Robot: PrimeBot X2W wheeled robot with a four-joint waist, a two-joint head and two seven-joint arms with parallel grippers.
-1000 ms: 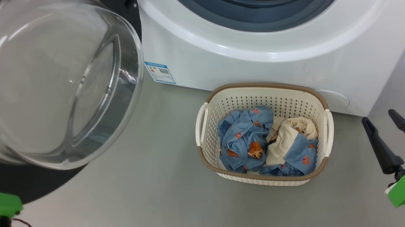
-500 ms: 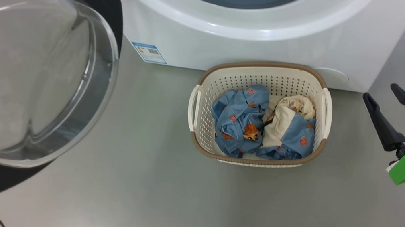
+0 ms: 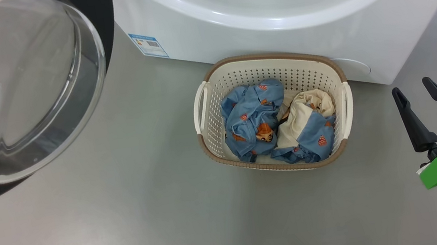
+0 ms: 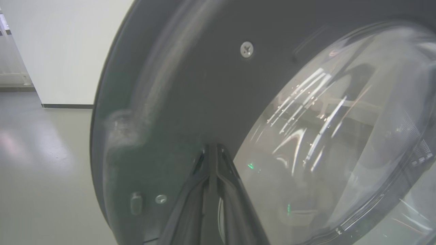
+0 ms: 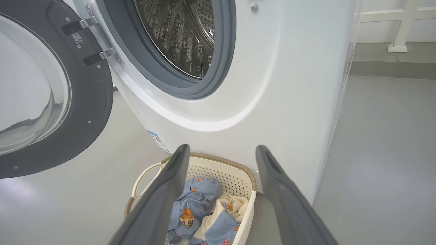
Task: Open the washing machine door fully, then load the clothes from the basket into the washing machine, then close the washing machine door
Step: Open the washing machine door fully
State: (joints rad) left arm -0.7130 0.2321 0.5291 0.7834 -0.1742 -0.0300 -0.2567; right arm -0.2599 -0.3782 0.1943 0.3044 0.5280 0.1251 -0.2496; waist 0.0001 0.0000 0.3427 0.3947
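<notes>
Now your left gripper (image 4: pixel 212 153) is pinched together close by the swung-open door (image 3: pixel 11 85), your right gripper (image 3: pixel 411 86) spread apart near the basket (image 3: pixel 265 57). The clothes (image 3: pixel 253 121) lie inside it, just before the washing machine (image 3: pixel 273 26).

You can see the round black door (image 3: pixel 11 85) wide open on the left. Blue and cream clothes (image 3: pixel 253 121) lie in the basket (image 3: pixel 265 57) by the white washing machine (image 3: pixel 253 11).

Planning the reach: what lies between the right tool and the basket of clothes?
Nothing but bare grey floor separates the open right tool from the basket, as the head view shows.
</notes>
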